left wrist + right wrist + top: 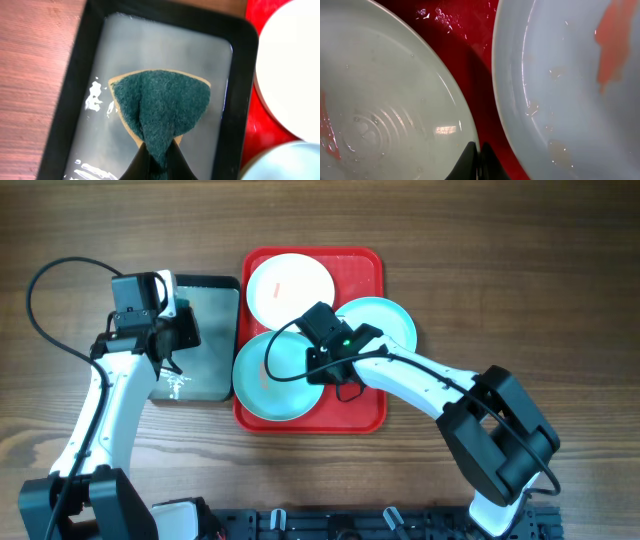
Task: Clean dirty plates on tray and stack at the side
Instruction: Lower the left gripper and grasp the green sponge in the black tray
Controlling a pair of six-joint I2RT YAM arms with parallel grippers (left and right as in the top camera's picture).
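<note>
On the red tray [365, 405] lie a white plate [290, 285], a light blue plate at the right [390, 315] and a light blue plate at the lower left [265, 385]. Each visible smear is orange-red or pale tan. My right gripper [312, 365] is shut on the rim of the lower-left light blue plate [395, 100]; the white plate [570, 100] lies just beside it, with red tray [465, 30] between them. My left gripper [159, 155] is shut on a dark green sponge [160, 102] over the wet grey tray [75, 75].
The black-rimmed grey tray [200, 283] stands directly left of the red tray and holds water. The white plate [295, 70] and a light blue plate [285, 162] show at the right edge of the left wrist view. Bare wooden table surrounds both trays.
</note>
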